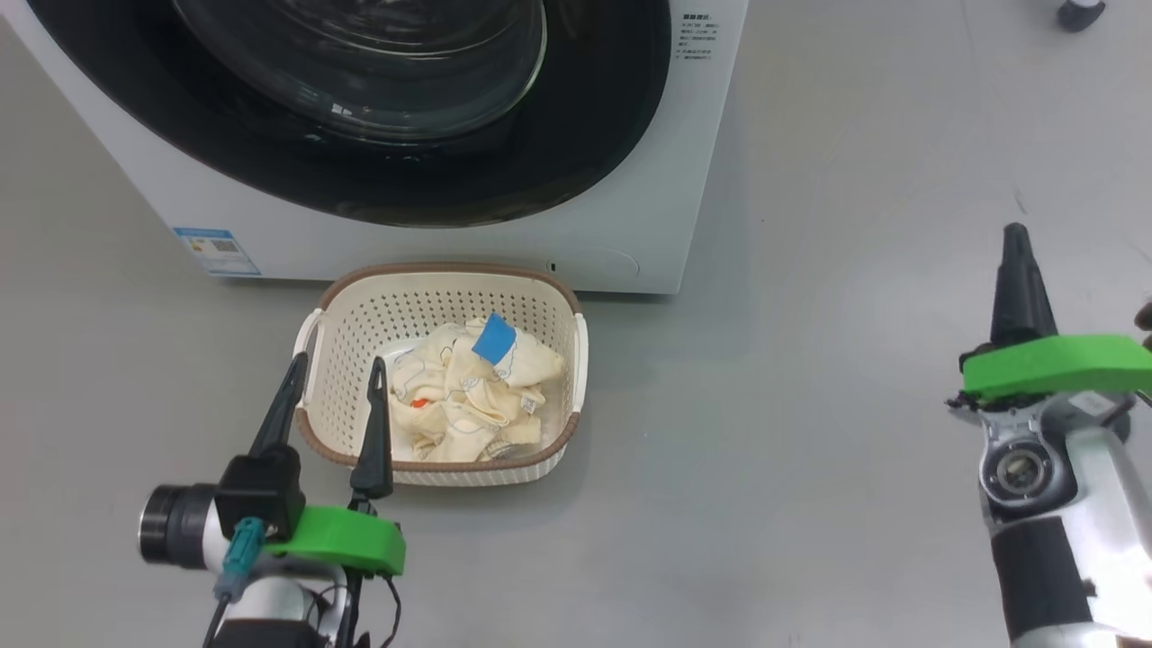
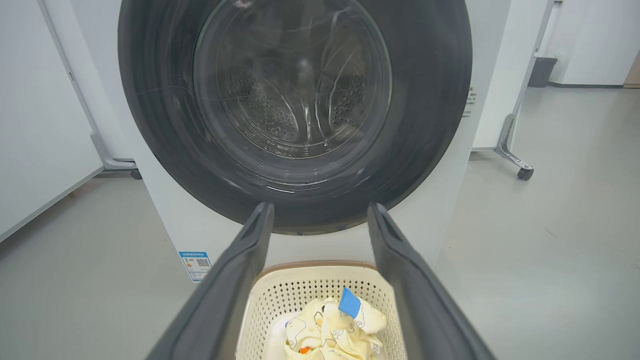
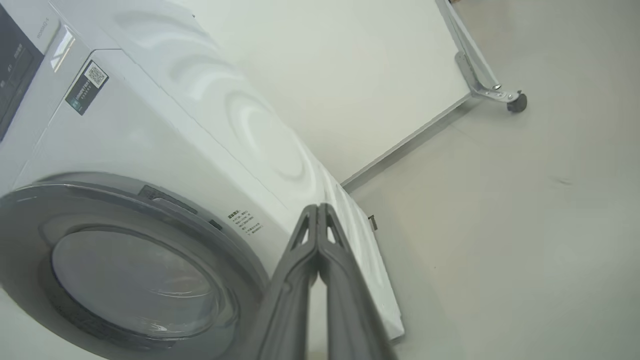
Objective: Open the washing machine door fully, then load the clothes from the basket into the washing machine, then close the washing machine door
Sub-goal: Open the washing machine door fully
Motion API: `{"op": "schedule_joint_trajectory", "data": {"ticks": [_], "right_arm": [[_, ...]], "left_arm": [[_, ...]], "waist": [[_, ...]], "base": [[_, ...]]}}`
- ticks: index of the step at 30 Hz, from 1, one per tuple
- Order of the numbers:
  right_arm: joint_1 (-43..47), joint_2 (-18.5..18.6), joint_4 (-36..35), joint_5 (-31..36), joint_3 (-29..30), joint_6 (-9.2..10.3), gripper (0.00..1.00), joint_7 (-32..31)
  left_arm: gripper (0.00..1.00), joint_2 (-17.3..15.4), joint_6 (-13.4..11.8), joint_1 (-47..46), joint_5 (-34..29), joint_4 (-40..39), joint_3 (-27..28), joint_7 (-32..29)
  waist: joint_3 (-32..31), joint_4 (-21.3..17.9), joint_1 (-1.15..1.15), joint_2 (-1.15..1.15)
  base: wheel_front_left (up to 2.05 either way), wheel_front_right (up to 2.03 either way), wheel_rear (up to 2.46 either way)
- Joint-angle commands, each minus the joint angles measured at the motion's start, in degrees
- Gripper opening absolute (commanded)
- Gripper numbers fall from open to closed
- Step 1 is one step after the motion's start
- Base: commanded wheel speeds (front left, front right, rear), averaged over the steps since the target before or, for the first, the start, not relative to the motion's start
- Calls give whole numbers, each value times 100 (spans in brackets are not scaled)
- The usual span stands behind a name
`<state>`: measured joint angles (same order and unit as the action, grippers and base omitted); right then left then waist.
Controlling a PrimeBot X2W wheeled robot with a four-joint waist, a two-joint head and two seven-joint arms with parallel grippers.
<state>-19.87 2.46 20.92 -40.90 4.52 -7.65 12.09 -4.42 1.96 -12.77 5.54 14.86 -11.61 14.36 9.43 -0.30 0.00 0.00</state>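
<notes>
My left gripper (image 1: 338, 360) has its two long dark fingers spread wide apart, with nothing between them and nothing gripped. In the head view it hangs at the near left corner of the small cream plastic basket with perforated sides and a brown woven-look rim (image 1: 450, 268). One fingertip lies over the basket's left rim and the other over its inside, just beside the bundle of soft cream-yellow clothes with a bright blue patch and a small orange spot (image 1: 468, 396). I cannot tell whether either tip touches plastic or cloth. In my left wrist view the open fingers frame the basket and the clothes, which lie heaped in its bottom.

My right gripper (image 1: 1017, 236) has its fingers pressed together from base to tip, clamped on nothing. It stands over bare grey floor (image 1: 810, 405), well apart from the basket. In my right wrist view the joined tips point toward the right front corner of the big white front-loading washing machine (image 1: 450, 238), without touching it.

The large round washing machine door with its wide glossy black rim and bulging clear glass centre (image 1: 612, 117) sits shut, flat against the machine's front. The basket stands on the floor just before the machine, below the door, and a blue energy sticker (image 1: 216, 250) shows on the machine's lower left front.
</notes>
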Motion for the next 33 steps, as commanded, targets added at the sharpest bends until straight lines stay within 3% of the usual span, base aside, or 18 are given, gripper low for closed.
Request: {"op": "schedule_joint_trajectory", "data": {"ticks": [1,4,5,9,13,23,33], "right_arm": [[-430,42,-113,-718,-260,16,0,-119],[-724,42,-10,-2177,-426,16,0,-501],[-724,42,-10,-2177,-426,16,0,-501],[-1090,42,109,-3789,-511,16,0,-1103],[-1500,42,290,-4732,-507,16,0,-1573],[-2732,50,990,-5502,-572,16,0,-2475],[-4235,223,2332,-5608,-709,16,0,-2765]], "left_arm": [[100,-76,-19,-270,-52,-197,154,63],[100,-64,-6,-327,-57,-209,127,63],[100,-64,-6,-327,-57,-209,127,63],[100,-39,0,-411,-60,-231,93,63],[100,-20,10,-465,-61,-267,75,63],[100,35,83,-620,-47,-305,-13,63],[100,94,112,-820,-42,-398,-135,63]], "waist": [[39,27,0,0],[108,66,0,0],[108,66,0,0],[209,134,0,0],[319,203,0,0],[593,443,0,0],[899,765,0,0]], "base": [[0,0,0],[0,0,0],[0,0,0],[0,0,0],[0,0,0],[0,0,0],[0,0,0]]}}
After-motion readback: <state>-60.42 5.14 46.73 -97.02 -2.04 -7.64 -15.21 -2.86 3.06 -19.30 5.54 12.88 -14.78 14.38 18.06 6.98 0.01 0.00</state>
